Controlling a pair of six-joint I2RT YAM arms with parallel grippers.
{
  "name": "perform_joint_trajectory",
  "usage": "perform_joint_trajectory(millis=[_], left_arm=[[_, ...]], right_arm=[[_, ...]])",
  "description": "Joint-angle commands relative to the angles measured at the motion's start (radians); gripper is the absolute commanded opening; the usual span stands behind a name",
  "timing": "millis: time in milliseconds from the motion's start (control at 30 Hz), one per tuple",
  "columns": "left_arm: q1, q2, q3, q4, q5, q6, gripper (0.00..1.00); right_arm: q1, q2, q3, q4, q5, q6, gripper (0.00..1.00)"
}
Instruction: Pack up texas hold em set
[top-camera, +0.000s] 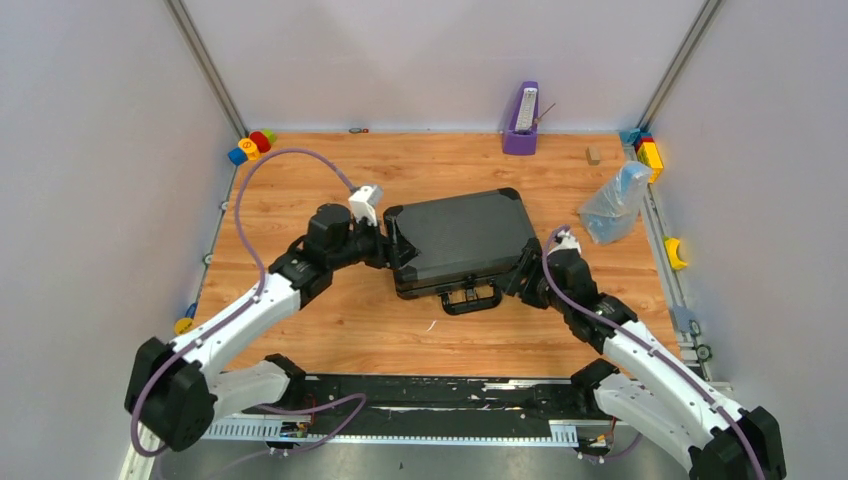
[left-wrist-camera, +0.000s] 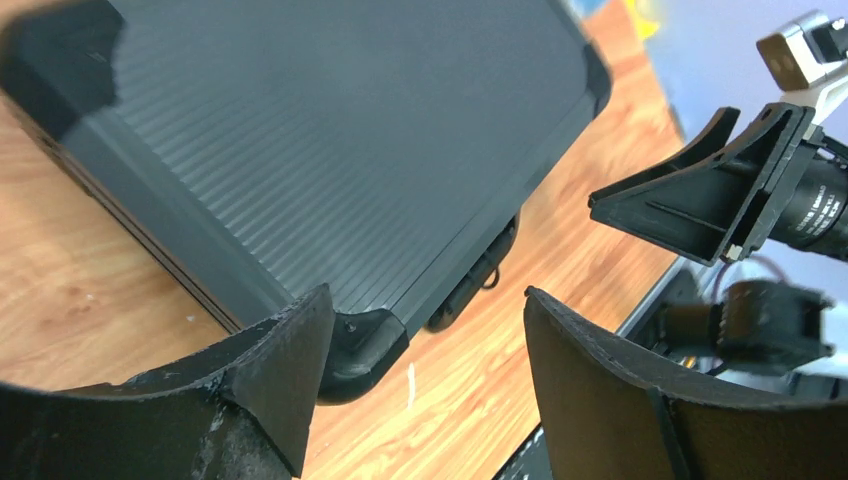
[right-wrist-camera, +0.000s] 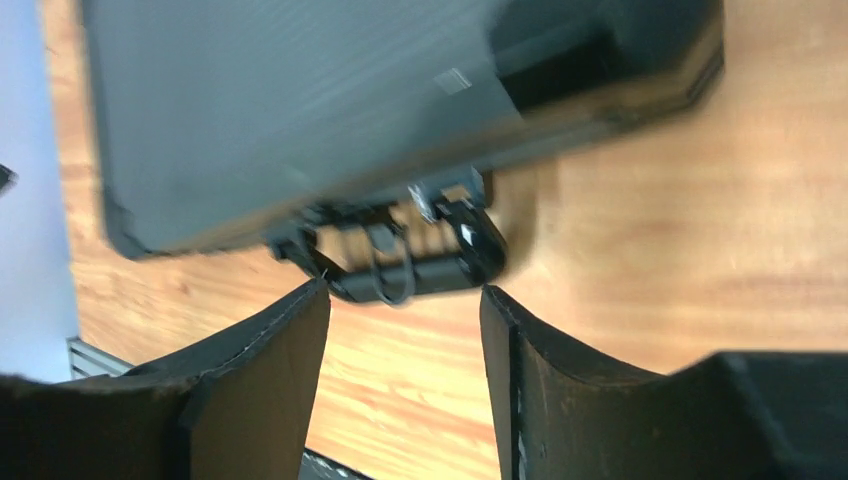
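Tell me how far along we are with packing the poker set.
Mostly done, it seems: the briefcase lies shut on the table, handle toward the arms, with no set pieces visible outside it. In hand: the left gripper and right gripper flank its left and right ends, jaws open, gripping nothing. Left: possibly latching it; no view shows whether it is fastened.

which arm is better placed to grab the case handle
Right: the right gripper is open with the handle just ahead of it. The left gripper sits at the left edge of the briefcase, away from the handle.
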Motion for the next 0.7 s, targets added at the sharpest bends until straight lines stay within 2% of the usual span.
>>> perform_joint_trajectory(millis=[0, 33, 100, 167, 200, 300, 367, 467, 533, 600, 667], left_arm=[[-0.075, 0.098, 0.124, -0.039, -0.033, 0.114, 0.77], [-0.092, 0.132, 0.139, -0.063, -0.043, 0.124, 0.77], [-0.111, 0.167, 0.179, -0.117, -0.107, 0.143, 0.78], [-0.116, 0.177, 0.197, -0.176, -0.22, 0.129, 0.82], [-0.116, 0.174, 0.189, -0.189, -0.289, 0.114, 0.84], [-0.116, 0.115, 0.108, -0.167, -0.351, 0.086, 0.88], [-0.116, 0.081, 0.065, -0.145, -0.359, 0.066, 0.91], [-0.113, 0.046, 0.034, -0.13, -0.334, 0.047, 0.94], [-0.1, 0.011, -0.001, -0.103, -0.269, 0.024, 0.95], [-0.069, -0.046, -0.052, -0.074, -0.202, -0.012, 0.95], [-0.04, -0.117, -0.105, -0.076, -0.161, -0.044, 0.95]], right_arm=[[-0.001, -0.004, -0.073, -0.038, -0.053, 0.066, 0.58], [-0.001, -0.007, -0.072, -0.05, -0.001, 0.065, 0.59], [-0.008, -0.011, -0.035, -0.095, 0.091, 0.051, 0.72], [-0.033, -0.002, 0.042, -0.12, 0.126, -0.004, 0.8], [-0.051, 0.011, 0.086, -0.144, 0.154, -0.028, 0.84], [-0.147, 0.079, 0.197, -0.165, 0.146, -0.115, 0.95], [-0.268, 0.15, 0.246, -0.14, 0.007, -0.149, 0.97], [-0.435, 0.294, 0.265, -0.036, -0.321, -0.15, 0.99], [-0.469, 0.403, 0.265, 0.015, -0.468, -0.13, 0.98], [-0.452, 0.52, 0.26, 0.059, -0.545, -0.128, 0.94], [-0.417, 0.573, 0.225, 0.108, -0.588, -0.127, 0.83]])
